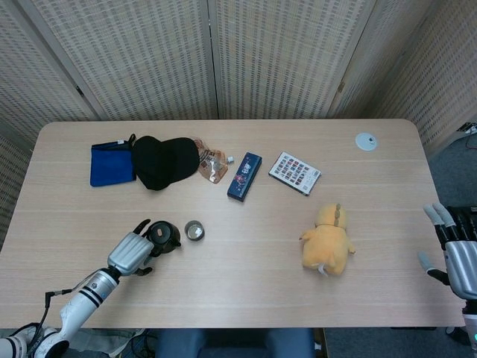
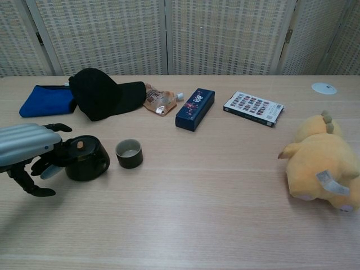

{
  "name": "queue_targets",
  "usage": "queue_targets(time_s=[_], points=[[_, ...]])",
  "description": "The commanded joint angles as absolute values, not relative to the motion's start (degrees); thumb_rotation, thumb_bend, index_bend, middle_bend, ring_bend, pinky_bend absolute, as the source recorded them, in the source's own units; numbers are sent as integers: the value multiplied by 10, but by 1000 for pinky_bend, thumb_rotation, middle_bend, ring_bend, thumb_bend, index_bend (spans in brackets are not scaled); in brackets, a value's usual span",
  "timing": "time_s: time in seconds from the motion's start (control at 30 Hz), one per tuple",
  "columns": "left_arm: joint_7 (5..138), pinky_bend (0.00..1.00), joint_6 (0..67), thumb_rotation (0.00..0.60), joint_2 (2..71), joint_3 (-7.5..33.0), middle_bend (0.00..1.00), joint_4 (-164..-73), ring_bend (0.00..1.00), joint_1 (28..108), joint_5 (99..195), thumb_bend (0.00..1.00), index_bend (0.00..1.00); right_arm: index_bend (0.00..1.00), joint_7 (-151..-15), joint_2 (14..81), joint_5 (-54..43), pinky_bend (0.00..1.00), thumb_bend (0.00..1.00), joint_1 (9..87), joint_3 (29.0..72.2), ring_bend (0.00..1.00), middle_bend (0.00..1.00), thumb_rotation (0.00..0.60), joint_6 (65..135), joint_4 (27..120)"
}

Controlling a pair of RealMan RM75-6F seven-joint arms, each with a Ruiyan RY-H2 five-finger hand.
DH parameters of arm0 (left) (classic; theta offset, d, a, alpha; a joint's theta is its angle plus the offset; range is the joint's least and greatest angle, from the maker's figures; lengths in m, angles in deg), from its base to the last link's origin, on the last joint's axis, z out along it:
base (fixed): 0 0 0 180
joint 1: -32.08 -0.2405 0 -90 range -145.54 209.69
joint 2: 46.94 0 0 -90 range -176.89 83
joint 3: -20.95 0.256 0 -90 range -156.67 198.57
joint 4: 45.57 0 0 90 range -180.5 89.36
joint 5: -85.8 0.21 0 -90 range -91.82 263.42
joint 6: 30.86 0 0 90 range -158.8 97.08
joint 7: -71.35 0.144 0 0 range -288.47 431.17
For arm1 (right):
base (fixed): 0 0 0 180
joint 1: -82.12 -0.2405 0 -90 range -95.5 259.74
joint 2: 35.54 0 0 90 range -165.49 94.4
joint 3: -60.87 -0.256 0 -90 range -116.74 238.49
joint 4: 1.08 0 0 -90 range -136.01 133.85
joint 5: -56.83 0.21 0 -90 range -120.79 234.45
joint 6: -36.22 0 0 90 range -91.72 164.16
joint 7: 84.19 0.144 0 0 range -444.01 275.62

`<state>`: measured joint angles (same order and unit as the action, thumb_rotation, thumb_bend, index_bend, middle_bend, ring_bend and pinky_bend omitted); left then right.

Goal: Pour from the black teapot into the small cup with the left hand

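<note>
The left hand (image 2: 25, 147) hid the black teapot's (image 2: 85, 158) handle, fingers curled there; grip unclear. The right hand (image 1: 455, 250), partly cut off, hung open-fingered beyond the wooden table (image 1: 246, 283), woven screens (image 1: 283, 52) behind.

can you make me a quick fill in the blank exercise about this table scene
1. The left hand is at the black teapot, which stands to the ____ of the small cup in the chest view.
2. The black cap lies partly on a ____ pouch.
3. The only soft toy on the table is ____ in colour.
4. The right hand holds ____.

Missing words: left; blue; yellow; nothing
</note>
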<state>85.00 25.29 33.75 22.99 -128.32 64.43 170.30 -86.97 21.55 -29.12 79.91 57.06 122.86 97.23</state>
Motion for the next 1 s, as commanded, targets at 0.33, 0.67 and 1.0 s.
queue_targets(time_s=[0.33,0.67,1.0], points=[[810,0,255,553,331,219,908,-1298,789,645,1695,170,905,0,-867,216,-288,11,289,798,569,0,42,600,1228,970],[759,0,267,130,329,211,940,-1296,815,646,1703,169,932,0,-864,217,-286,11,289,800,567,0,42,600,1231,968],[743,0,289,69,340,200,982,-1287,843,637,1695,170,977,0,-862,217,-286,11,289,800,566,0,42,600,1231,967]])
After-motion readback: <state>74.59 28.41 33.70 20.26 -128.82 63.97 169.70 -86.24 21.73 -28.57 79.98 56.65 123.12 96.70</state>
